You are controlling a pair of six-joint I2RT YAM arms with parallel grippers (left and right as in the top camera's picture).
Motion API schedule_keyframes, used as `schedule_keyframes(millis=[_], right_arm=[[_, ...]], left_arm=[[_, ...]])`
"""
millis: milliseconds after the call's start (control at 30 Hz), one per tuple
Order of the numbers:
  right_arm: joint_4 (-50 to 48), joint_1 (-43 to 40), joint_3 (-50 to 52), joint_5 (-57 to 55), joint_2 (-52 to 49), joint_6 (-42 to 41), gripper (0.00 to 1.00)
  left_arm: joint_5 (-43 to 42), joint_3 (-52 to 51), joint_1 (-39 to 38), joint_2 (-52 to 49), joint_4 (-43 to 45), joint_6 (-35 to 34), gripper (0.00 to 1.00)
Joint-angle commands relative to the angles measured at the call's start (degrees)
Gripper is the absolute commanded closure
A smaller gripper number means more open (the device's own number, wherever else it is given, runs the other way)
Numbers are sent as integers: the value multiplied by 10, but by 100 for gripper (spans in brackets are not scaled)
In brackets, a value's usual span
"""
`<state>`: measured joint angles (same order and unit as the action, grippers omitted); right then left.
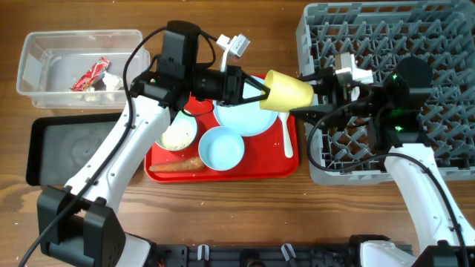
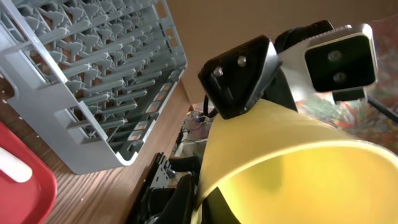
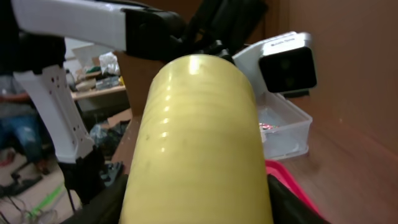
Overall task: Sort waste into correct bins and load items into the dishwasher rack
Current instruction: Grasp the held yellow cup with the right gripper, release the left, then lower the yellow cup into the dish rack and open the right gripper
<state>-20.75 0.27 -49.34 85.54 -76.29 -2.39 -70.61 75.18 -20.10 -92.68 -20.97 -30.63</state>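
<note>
While tight in both left hand (image 1: 263, 90) and right hand (image 1: 312, 93) — yellow cup (image 1: 288, 90); wrapper (image 1: 90, 74) in clear tub (image 1: 31, 52).

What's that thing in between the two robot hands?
The small yellow cup, tipped sideways in the air, fills the gap between the left end effector and the right end effector. The overhead view shows it best.

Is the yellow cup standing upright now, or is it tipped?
Tipped. The yellow cup lies sideways in the air between the left gripper and right gripper, above the red tray.
</note>
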Motion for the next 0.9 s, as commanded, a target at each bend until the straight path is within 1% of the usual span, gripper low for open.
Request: schedule_keyframes(millis=[0,33,100,133,167,200,267,300,333,367,433,467,567,600,667,733,833,867], right_arm=[[-3,8,-8,61,-4,9,53],[-2,8,-8,61,-4,8,54],[-2,8,-8,57,-4,6,55],[-2,8,-8,47,-4,-8,56],[-2,8,-8,26,-4,-31,59],[-2,8,-8,6,-4,-44,60],[1,8,-8,-53,-4,-79,65],[4,8,-8,-83,-4,-83,67],[18,8,-8,-135,-4,-83,69],[33,8,-8,-176,-4,-83,70],[67,8,-8,-253,-4,-71,74],[82,8,-8,-276,-3,-63,75],[132,-3,-10,-331,14,-64,76],[162,-9,-14,-351,24,-64,77],[264,-26,-42,-393,43,-51,79],[437,-50,-103,-499,54,-14,80],[637,-86,-197,-641,54,24,80],[665,-97,-213,-663,54,24,80]], left_arm=[[12,7,5,-1,2,3,89],[12,7,5,-1,2,3,85],[13,7,7,-1,2,4,83],[16,7,11,-1,2,4,81],[26,7,16,-1,0,4,81],[52,7,24,0,-9,4,81],[125,7,44,3,-51,47,81],[153,7,51,5,-68,57,82],[208,7,68,10,-98,83,82],[235,7,78,13,-111,93,82],[282,7,97,19,-135,99,83],[294,7,107,21,-146,112,83],[352,7,132,25,-189,112,84],[384,7,139,25,-205,112,84],[459,7,154,25,-243,112,83],[512,7,169,25,-275,112,83],[558,7,192,25,-308,111,83],[560,7,198,25,-313,112,83]])
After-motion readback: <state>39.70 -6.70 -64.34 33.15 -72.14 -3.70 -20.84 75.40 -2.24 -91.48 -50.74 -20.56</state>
